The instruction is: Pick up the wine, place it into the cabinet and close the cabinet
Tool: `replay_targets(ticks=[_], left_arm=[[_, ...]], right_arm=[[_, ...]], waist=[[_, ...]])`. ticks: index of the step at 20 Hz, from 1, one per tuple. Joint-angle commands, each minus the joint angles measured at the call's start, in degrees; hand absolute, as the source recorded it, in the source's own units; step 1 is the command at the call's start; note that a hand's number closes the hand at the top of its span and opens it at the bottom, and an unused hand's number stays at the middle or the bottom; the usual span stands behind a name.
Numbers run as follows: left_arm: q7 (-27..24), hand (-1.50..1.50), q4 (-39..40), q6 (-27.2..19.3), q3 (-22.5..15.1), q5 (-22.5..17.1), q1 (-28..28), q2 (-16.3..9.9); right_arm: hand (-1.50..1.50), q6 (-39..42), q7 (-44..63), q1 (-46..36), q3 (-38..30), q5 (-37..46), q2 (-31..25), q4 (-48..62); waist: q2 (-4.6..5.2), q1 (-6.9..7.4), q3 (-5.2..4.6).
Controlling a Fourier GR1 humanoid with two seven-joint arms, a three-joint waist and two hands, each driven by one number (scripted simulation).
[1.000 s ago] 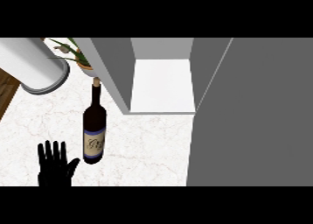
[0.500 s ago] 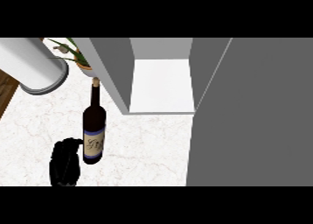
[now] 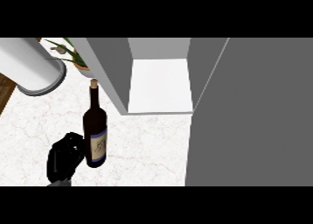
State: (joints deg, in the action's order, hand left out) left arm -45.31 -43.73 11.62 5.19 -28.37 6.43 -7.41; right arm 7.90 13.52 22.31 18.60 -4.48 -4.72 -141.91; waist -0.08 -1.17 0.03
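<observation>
- Step in hand, by judgement: closing on the bottle [image 3: 95,131] to pick it up; the lift is not yet done.
- Left hand [image 3: 64,157], lower left of the frame: fingers curled, just beside the bottle's lower left side. Whether they touch the glass cannot be told; nothing is held.
- Right hand: not visible.
- To grip well: wrap the fingers around the lower body, at or just below the label, with the thumb on the opposite side. Keep the bottle upright.
- Lift straight up first. The cabinet [image 3: 160,83] wall stands just right of the neck, so clear it before moving toward the opening.
- Bottle: left of centre on the marble counter [image 3: 146,144], standing upright.
- Appearance: dark glass, long narrow neck, pale cork top, light label edged in blue on the lower body.
- Cabinet: upper centre, open, white floor showing; its grey door [image 3: 256,113] fills the right side.
</observation>
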Motion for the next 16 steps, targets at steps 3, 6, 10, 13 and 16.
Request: replay_targets(ticks=[3,6,10,13,16], left_arm=[[-3.5,1.5,0.2,-3.1,-7.4,12.7,3.1,-5.3],[-1.1,1.5,-2.0,-8.6,-9.2,16.4,4.7,-5.3],[6.6,1.5,-7.6,-15.5,-12.0,19.2,3.9,-2.5],[10.9,1.5,-11.9,-16.1,-12.1,18.9,4.0,-1.5],[18.9,1.5,-20.9,-17.8,-13.6,19.5,3.8,-2.5]], right_arm=[[-1.5,0.2,2.1,2.4,-0.3,-3.5,-0.7,-5.1],[-1.5,-1.4,5.1,-1.7,-0.8,-2.3,0.0,-5.7],[-1.5,1.2,0.6,5.2,-0.6,-3.2,-1.0,-6.4],[-1.5,1.0,3.4,0.6,-4.2,-6.1,-1.3,-5.5],[-1.5,-0.6,5.0,3.0,0.4,-1.4,-0.1,-7.5]], waist=[[0.0,-0.11,-0.01],[0.06,0.68,-0.03],[-0.16,0.49,0.04],[-0.01,0.95,0.01],[-0.22,1.16,0.03]])
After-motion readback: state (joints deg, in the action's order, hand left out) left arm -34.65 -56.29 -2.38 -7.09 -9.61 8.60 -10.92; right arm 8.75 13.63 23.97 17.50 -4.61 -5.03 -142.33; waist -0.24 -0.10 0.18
